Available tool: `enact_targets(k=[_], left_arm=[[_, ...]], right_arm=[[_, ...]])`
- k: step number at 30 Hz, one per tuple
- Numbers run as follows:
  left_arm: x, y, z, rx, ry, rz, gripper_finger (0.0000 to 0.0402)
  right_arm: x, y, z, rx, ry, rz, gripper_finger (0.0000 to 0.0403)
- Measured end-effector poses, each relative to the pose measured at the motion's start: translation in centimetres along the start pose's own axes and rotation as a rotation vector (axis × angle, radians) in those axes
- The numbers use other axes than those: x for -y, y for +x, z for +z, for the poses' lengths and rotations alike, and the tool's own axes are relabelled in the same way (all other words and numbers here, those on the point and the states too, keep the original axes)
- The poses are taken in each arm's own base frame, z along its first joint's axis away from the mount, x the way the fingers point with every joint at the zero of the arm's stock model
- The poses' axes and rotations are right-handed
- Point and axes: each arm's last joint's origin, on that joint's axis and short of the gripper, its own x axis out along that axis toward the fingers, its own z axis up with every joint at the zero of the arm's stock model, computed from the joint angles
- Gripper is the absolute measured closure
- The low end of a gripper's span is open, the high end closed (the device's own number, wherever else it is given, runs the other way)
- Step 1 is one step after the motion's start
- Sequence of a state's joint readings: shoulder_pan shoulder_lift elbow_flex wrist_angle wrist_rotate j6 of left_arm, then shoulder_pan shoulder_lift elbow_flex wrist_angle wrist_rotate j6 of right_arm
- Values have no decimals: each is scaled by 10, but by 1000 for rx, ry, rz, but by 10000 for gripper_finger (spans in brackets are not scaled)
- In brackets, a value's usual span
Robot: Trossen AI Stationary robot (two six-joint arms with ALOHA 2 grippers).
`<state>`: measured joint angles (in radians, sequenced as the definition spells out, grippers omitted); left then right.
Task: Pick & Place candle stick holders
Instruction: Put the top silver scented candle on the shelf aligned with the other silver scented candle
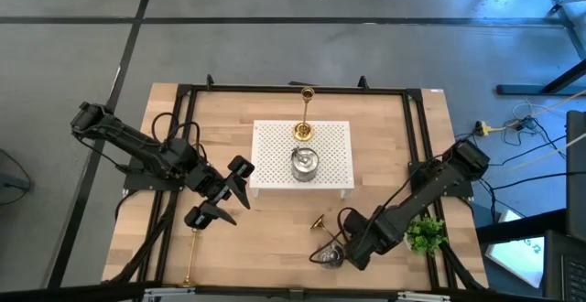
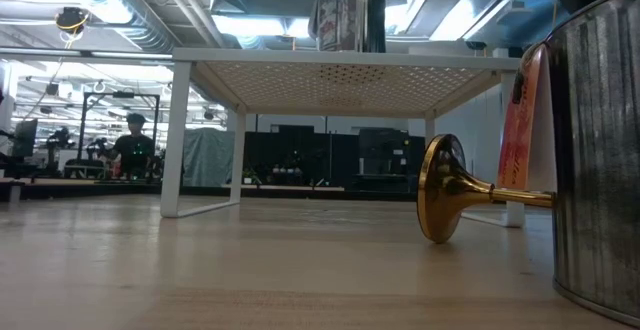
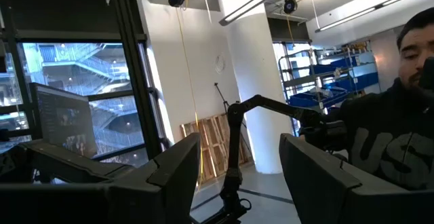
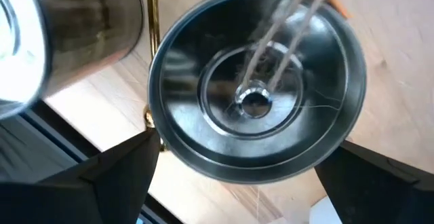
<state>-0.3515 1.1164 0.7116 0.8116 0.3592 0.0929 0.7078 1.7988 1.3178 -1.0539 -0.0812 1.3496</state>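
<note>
A silver holder (image 1: 304, 163) and a gold candlestick (image 1: 304, 130) are on the white stand (image 1: 334, 146). My right gripper (image 1: 351, 241) is at the front right, open around a second silver holder (image 4: 258, 81). A third silver holder (image 1: 330, 256) stands beside it on the table and also shows in the low view (image 2: 600, 150). A gold candlestick (image 1: 320, 221) lies on its side there, its flared base (image 2: 440, 190) toward the white stand. Another gold candlestick (image 1: 192, 256) lies at the front left. My left gripper (image 1: 224, 197) hangs open and empty left of the stand. My right gripper has the round silver holder between its two fingers, one on each outer side of the rim (image 4: 161, 139). The fingers come from above, pointing almost straight down, and the wrist view looks into the open cup. Its bottom rests on the table.
A small green plant (image 1: 424, 233) stands right of my right arm. A black frame (image 1: 183, 156) runs around the tabletop. A person (image 3: 400, 122) shows beyond the table in the left wrist view, another person (image 2: 135, 145) far off in the low view.
</note>
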Motion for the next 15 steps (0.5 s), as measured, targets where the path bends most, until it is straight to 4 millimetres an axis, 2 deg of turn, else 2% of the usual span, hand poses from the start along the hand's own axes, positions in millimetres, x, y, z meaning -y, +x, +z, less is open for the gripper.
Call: enact_targets(k=[15], left_arm=[[0,0,0,0,0,-1,203]], right_arm=[[3,-1,7,83,1,-33,4]])
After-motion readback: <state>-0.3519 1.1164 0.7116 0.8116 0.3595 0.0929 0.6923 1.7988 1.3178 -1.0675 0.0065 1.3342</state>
